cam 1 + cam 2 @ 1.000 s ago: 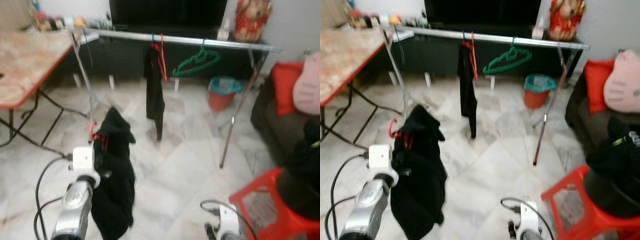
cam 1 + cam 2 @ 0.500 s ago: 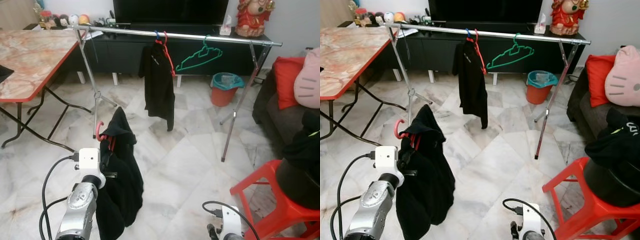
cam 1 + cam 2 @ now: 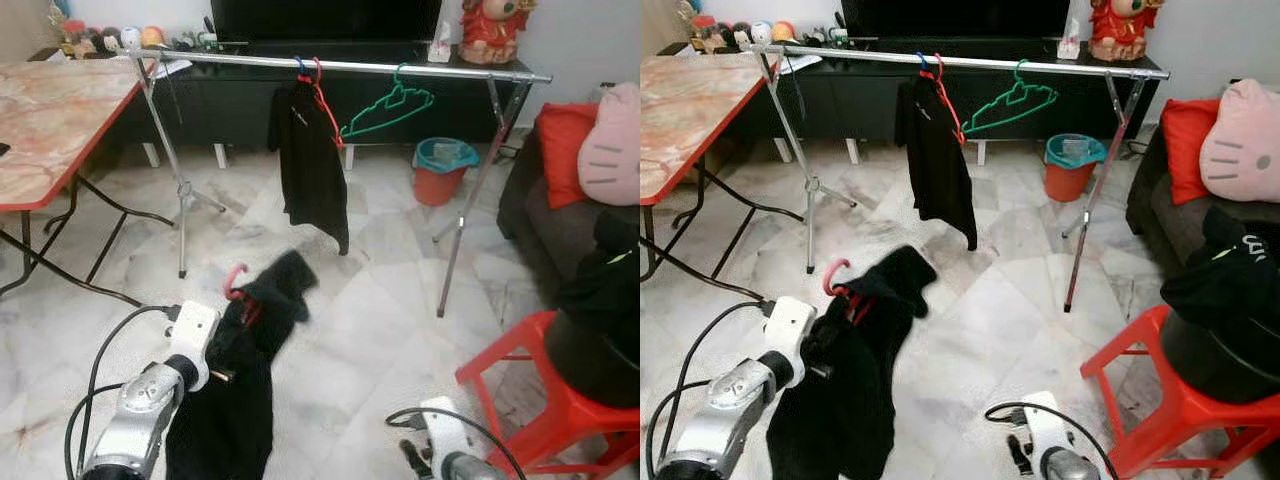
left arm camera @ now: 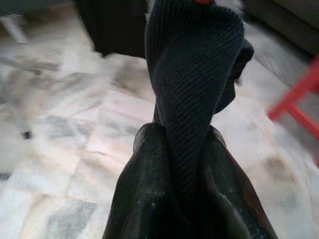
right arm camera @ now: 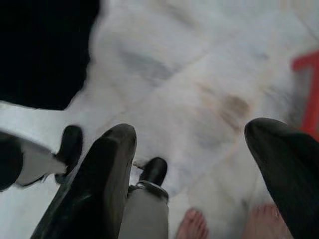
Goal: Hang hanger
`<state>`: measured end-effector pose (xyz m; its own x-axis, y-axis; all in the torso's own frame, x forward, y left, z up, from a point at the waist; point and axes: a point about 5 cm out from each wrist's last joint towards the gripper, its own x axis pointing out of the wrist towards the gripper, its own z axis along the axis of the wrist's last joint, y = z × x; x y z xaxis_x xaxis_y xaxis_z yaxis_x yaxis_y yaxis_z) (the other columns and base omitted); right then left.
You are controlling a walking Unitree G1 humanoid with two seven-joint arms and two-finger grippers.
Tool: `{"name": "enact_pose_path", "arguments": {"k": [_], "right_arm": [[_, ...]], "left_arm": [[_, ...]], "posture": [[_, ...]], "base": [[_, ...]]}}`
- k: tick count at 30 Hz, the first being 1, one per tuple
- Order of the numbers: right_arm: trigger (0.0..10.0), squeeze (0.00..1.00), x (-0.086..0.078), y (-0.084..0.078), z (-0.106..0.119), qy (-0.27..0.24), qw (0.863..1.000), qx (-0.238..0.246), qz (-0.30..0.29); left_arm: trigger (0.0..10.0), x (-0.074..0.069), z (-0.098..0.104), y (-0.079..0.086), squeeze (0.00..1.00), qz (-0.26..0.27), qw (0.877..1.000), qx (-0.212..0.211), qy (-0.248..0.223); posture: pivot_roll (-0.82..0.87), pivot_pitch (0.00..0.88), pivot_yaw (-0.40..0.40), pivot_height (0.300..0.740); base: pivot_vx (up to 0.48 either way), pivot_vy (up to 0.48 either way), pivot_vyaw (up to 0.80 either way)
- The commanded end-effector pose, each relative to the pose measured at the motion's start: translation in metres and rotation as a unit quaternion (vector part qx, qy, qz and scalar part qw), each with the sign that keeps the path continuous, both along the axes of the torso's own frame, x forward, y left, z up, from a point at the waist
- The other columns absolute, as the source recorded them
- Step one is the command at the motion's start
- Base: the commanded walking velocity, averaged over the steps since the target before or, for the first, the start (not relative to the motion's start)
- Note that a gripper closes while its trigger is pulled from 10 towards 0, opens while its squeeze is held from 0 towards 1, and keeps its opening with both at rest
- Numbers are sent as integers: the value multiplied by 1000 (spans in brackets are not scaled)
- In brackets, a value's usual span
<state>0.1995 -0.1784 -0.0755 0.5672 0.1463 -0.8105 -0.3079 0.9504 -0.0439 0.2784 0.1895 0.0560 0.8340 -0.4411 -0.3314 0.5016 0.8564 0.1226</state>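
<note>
Left pincer (image 4: 187, 199) clamped on black knit garment (image 3: 235, 400) draped over red plastic hanger (image 3: 238, 285); hook pokes up just above pincer, well short of silver clothes rail (image 3: 330, 66). Right pincer (image 5: 199, 164) low over marble floor (image 3: 380, 300), fingers spread wide.

A white marble tile floor (image 3: 370, 330) is carrying everything here. A silver metal clothes rack (image 3: 340, 67) is standing on it, an orange waste bin with a teal liner (image 3: 441, 171) is sitting behind that, and a red plastic stool (image 3: 545, 395) is standing nearer.
</note>
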Motion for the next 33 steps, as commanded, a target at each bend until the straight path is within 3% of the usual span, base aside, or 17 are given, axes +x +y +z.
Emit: {"name": "enact_pose_path", "arguments": {"k": [1, 2, 3, 4, 5, 6, 9, 10, 14, 19, 33], "right_arm": [[10000, 0, 2, 4, 1, -2, 999, 3, 48], [10000, 0, 2, 5, 2, -1, 998, 3, 61], [10000, 0, 19, 5, 12, -19, 997, 15, 79], [10000, 0, 48, 4, 34, -52, 992, 42, 108], [10000, 0, 48, 4, 34, -52, 992, 42, 108], [10000, 0, 65, 5, 49, -74, 986, 62, 138], [10000, 0, 73, 9, 57, -89, 981, 79, 155], [10000, 0, 77, 16, 63, -101, 975, 118, 161], [10000, 0, 78, 21, 65, -100, 970, 146, 165], [10000, 0, 70, 25, 61, -65, 962, 175, 198], [10000, 0, 70, 21, 59, -77, 968, 162, 173]], "left_arm": [[10000, 4, 12, -13, 0, -70, 997, 14, -9], [10000, 3, 13, -15, 0, -85, 996, 17, -5], [10000, 3, 14, -17, 0, -100, 995, 20, -1], [10000, 3, 15, -20, 0, -122, 992, 21, 5], [10000, 3, 15, -20, 0, -122, 992, 21, 5], [10000, 3, 17, -24, 0, -142, 990, 21, 12], [10000, 3, 20, -27, 0, -161, 987, 20, 19], [10000, 4, 25, -29, 0, -178, 984, 12, 24], [10000, 4, 28, -31, 0, -190, 981, 4, 27], [10000, 7, 33, -29, 0, -193, 981, 4, 30], [10000, 11, 38, -34, 0, -192, 981, -7, 27]], "posture": [[13, 0, 8, 740], [13, 0, 8, 740], [8, 0, 9, 740], [8, 0, 9, 740], [8, 0, 9, 740], [9, 0, 9, 740], [8, 0, 9, 740], [10, 0, 8, 740], [17, 0, 2, 740], [21, 0, -6, 740], [16, 0, -15, 740]], "base": [[0, 0, 0], [0, 0, 0], [0, 0, 0], [0, 0, 0], [0, 0, 0], [0, 0, 0], [0, 0, 0], [0, 0, 0], [0, 0, 0], [0, 0, 0], [0, 0, 0]]}}
